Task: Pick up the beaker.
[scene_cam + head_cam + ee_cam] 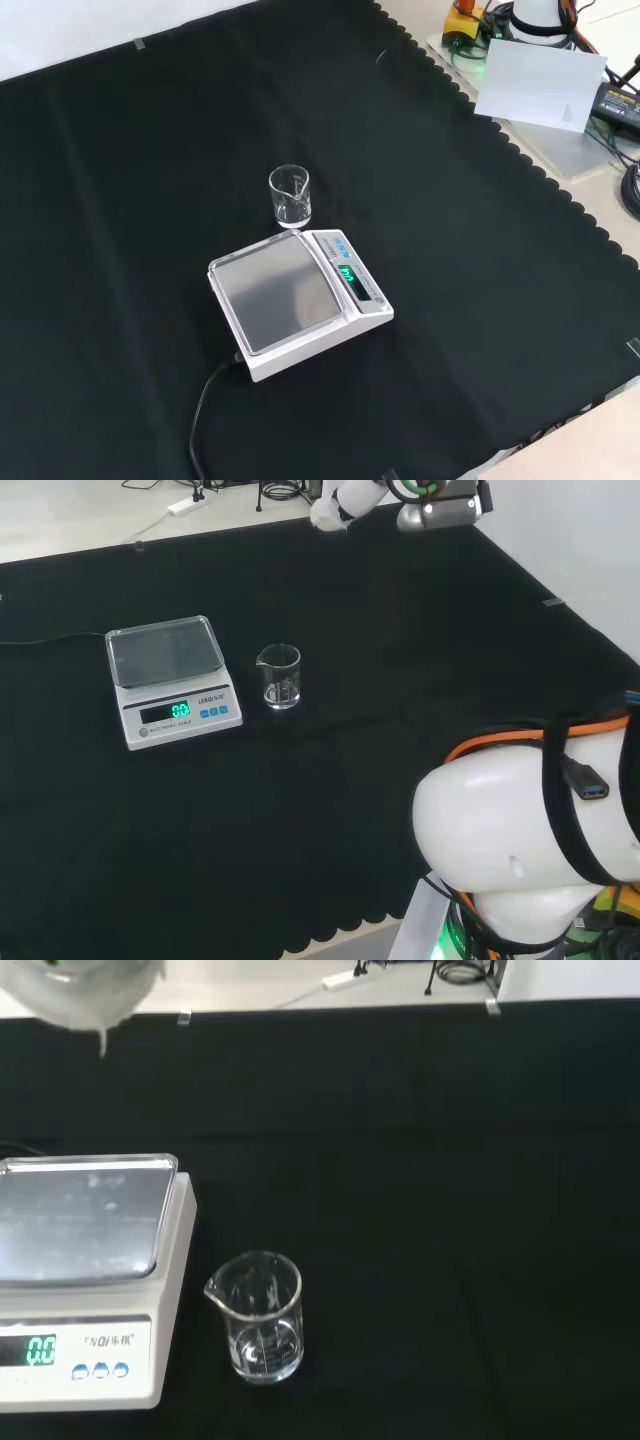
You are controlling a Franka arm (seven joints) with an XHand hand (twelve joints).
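The clear glass beaker (279, 676) stands upright on the black-clothed worktop (400, 630), just to the right of the white scale (172, 679) in the head view and just beyond the scale's far corner in the front view, close beside it but not touching. It looks empty, its spout turned toward the scale. The hand (330, 510) hangs high at the far edge of the head view, well apart from the beaker; whether its fingers are apart or together I cannot tell.
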